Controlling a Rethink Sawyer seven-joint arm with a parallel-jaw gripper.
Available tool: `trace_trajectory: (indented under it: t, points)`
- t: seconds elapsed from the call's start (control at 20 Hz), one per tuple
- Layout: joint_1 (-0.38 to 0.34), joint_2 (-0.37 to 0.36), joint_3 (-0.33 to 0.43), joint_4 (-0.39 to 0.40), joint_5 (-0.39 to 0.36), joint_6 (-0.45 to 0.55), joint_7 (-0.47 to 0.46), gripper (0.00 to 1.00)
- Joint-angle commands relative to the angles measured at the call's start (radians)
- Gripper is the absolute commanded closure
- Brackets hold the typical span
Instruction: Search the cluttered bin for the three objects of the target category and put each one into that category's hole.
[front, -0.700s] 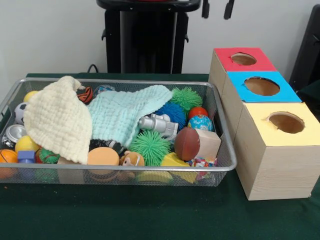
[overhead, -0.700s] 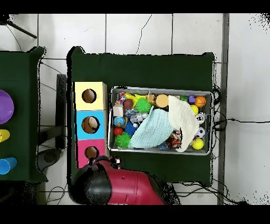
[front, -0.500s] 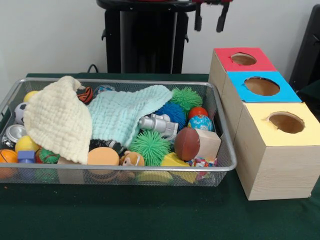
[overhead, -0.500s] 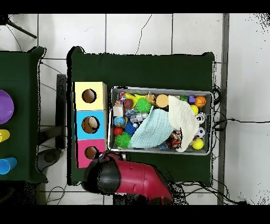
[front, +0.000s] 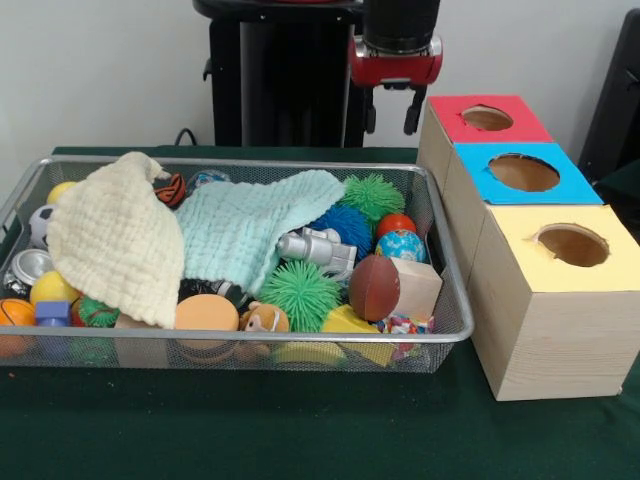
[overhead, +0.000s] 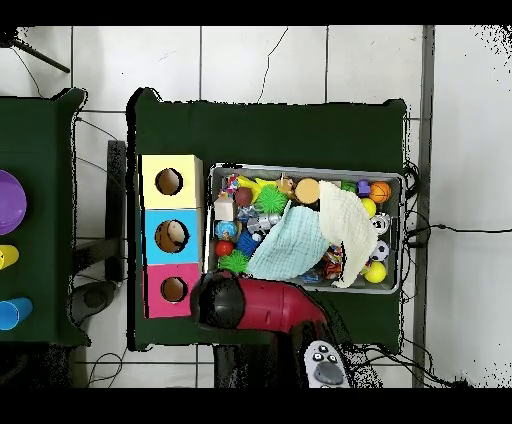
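Note:
A wire mesh bin (front: 250, 340) holds mixed toys. Among them are a green spiky ball (front: 299, 293), a second green spiky ball (front: 372, 194), a blue spiky ball (front: 343, 225), a brown football (front: 374, 287), a globe ball (front: 401, 245), a silver toy (front: 316, 248) and a wooden block (front: 418, 286). A cream cloth (front: 115, 235) and a mint cloth (front: 245, 225) cover much of the pile. My gripper (front: 390, 116) hangs open and empty, low down just beyond the bin's far right corner, beside the red-topped box (front: 487, 118). From overhead the arm's head (overhead: 220, 300) hides the fingers.
Three wooden boxes with round holes stand in a row right of the bin: red-topped, blue-topped (front: 524, 172) and yellow-topped (front: 572, 244). Overhead, the blue-topped box (overhead: 171, 236) shows something brownish inside its hole. A second table (overhead: 30, 220) with coloured items stands at the left.
The arm has swung in from the box side and come lower. The gripper, earlier only at the top edge, now hangs in full view by the bin's far corner. The bin's contents have not moved.

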Motion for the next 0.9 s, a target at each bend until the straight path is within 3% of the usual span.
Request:
trace_trajectory:
  t: [0.05, 0.9]
  points:
    - [-0.050, 0.136, 0.082, -0.116, -0.033, -0.060, 0.067, 0.00]
    - [-0.029, 0.146, 0.071, -0.152, -0.030, -0.032, 0.076, 0.00]
